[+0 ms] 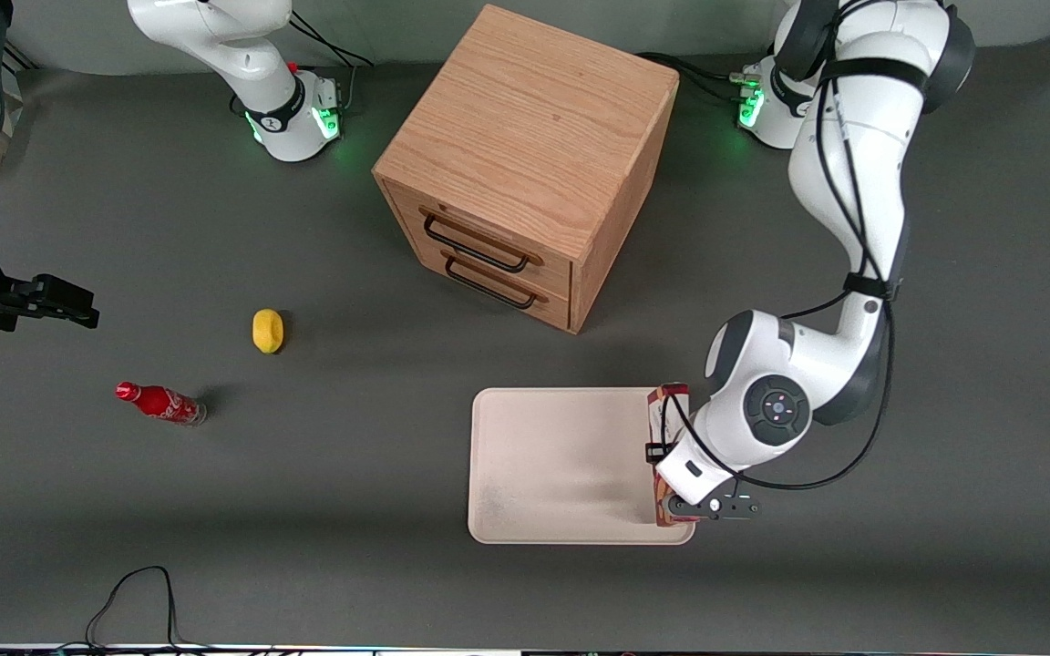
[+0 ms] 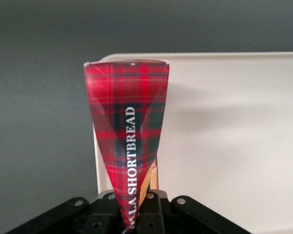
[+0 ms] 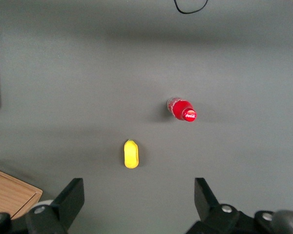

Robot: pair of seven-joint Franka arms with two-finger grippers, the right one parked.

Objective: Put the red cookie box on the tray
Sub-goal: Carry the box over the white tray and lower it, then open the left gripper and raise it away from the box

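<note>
The red cookie box, a long tartan carton lettered "SHORTBREAD", is held along the tray's edge at the working arm's end. My left gripper is shut on the box around its middle, and the arm's wrist hides most of the carton in the front view. In the left wrist view the red cookie box runs away from the gripper, pinched between both black fingers. Its outer end sits over a rounded corner of the tray. The cream-white tray lies flat with nothing else on it.
A wooden two-drawer cabinet stands farther from the front camera than the tray. Toward the parked arm's end lie a yellow lemon-like object and a small red cola bottle. A black cable loops near the table's front edge.
</note>
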